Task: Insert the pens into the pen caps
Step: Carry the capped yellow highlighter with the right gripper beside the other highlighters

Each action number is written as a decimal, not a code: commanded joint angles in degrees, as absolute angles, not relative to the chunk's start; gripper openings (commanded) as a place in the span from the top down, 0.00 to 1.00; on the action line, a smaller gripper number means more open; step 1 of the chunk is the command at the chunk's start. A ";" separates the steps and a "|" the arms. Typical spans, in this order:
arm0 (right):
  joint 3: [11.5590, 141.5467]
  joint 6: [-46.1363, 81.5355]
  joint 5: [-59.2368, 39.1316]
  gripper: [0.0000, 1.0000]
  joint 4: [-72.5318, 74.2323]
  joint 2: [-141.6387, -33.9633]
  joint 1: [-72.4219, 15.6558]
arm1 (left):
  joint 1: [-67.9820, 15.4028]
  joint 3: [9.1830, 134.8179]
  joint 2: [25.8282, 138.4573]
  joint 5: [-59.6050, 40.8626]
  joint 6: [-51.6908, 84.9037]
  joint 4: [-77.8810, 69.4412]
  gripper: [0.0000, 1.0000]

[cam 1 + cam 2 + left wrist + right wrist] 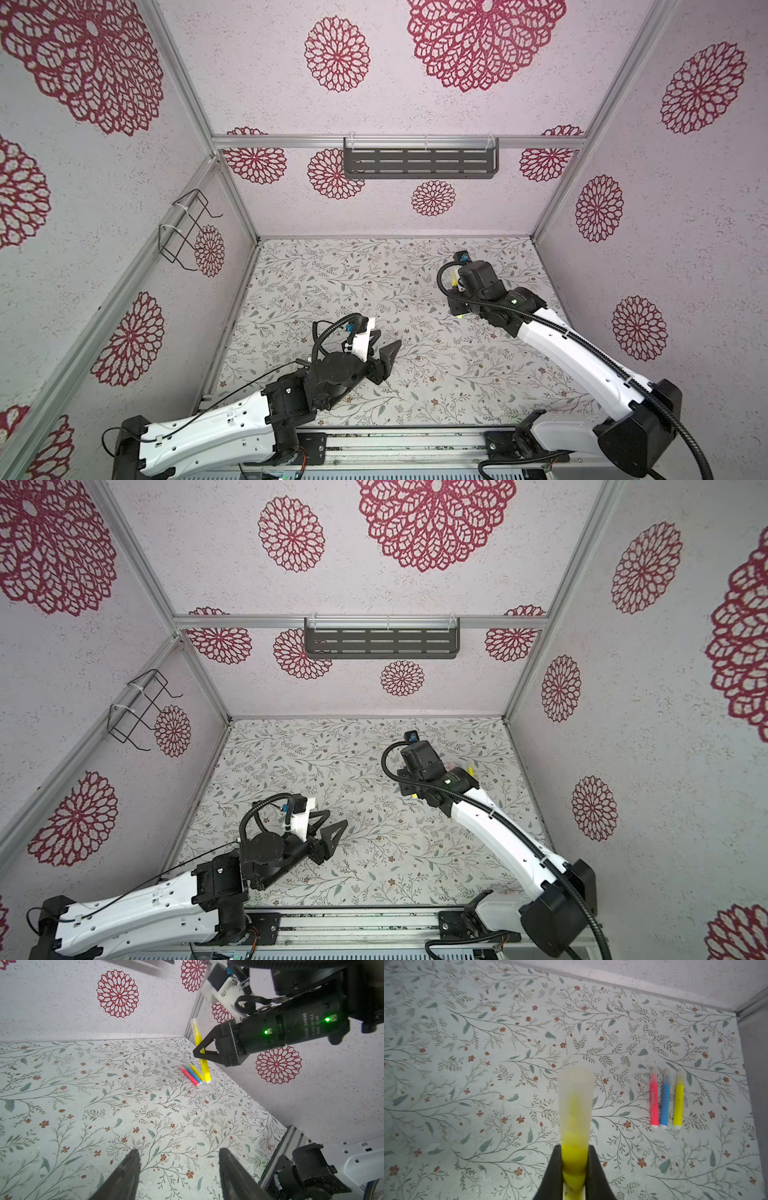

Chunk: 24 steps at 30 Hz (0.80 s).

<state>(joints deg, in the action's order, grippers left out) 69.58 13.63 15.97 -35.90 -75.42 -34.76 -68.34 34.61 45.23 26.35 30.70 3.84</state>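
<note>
One yellow pen [574,1122], judged light, stiff, slick, was pinched mid-barrel by right gripper [574,1149]; left gripper [179,1150] seen half-open, empty.

Left gripper [337,816] hovers over floral worktop [374,866], jaws apart, nothing between. Right arm [498,825] reaches in well across from it. The end of a yellow pen [415,796] pokes out under its wrist. More pens [469,769], yellow and pink, lie just beyond that wrist.

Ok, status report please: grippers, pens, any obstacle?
Left gripper open, empty. Right gripper shut on yellow pen, cap on. Three pens lie on table. Path clear.
</note>
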 commanded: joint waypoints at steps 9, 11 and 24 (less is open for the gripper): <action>69.45 9.20 13.60 1.00 -33.11 -85.67 -26.40 | -68.73 35.16 42.37 28.83 32.10 5.88 0.38; 69.73 8.98 12.92 1.00 -32.71 -88.55 -25.26 | -68.75 34.99 42.04 28.88 32.17 5.93 0.38; 75.84 6.57 13.01 1.00 -33.02 -104.96 -21.27 | -68.83 33.77 38.12 30.31 33.52 8.41 0.38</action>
<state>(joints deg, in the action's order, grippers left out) 73.32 8.05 13.06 -32.84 -104.64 -21.85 -68.34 34.54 39.22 28.99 32.42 7.68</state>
